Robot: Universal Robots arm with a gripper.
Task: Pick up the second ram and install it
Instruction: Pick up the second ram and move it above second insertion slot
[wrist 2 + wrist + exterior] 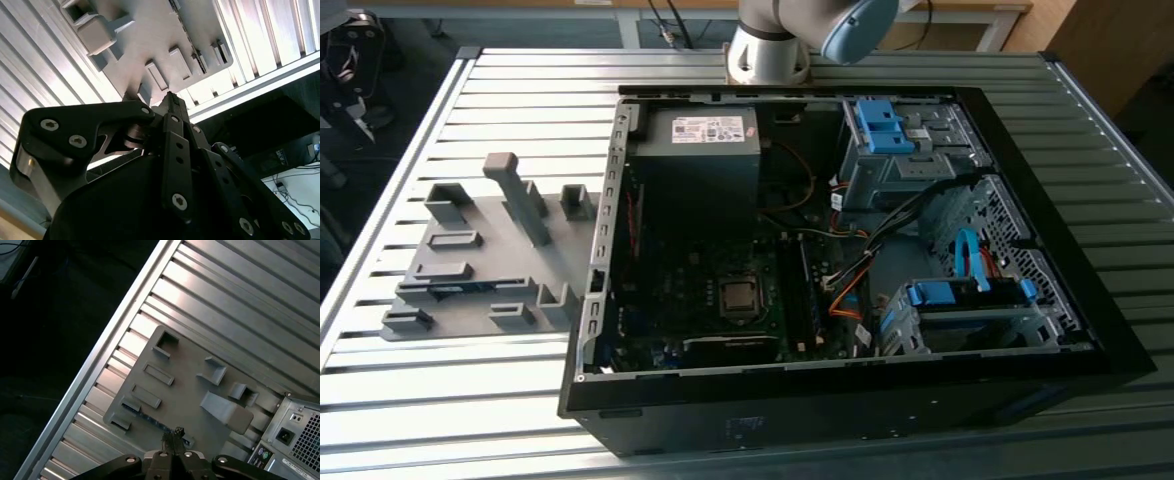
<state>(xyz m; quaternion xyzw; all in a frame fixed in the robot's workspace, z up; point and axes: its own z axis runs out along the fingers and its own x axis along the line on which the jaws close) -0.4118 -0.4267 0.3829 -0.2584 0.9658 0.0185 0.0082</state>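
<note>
The pincer (172, 436) hung well above the holder tray (185, 390), clenched with its fingertips together and nothing between them. In the first wrist view its tips lined up with the tray's long narrow slot. The second ram (150, 416) stood on edge in that slot as a thin dark blue-green strip. In the exterior view the second ram (454, 290) sat in the half of the holder tray (487, 265) farthest from the arm's base, with the open computer case (787, 395) just beside the tray on the slatted counter (454, 400).

The step in hand looked like the approach for the pick, and nothing was grasped yet. To do it well, the jaws would probably need to be released before descending, since closed tips would strike the stick's top edge. They would also need turning so that each finger faced one flat side of the board, not its ends. Centring over the stick's mid-length should keep it from tilting in the grip. The grey blocks standing up from the tray were close to the slot and could catch a finger, so a straight vertical descent seemed safest. A light hold on the upper edge, then a pull straight up from the tray, should avoid binding in the slot.
</note>
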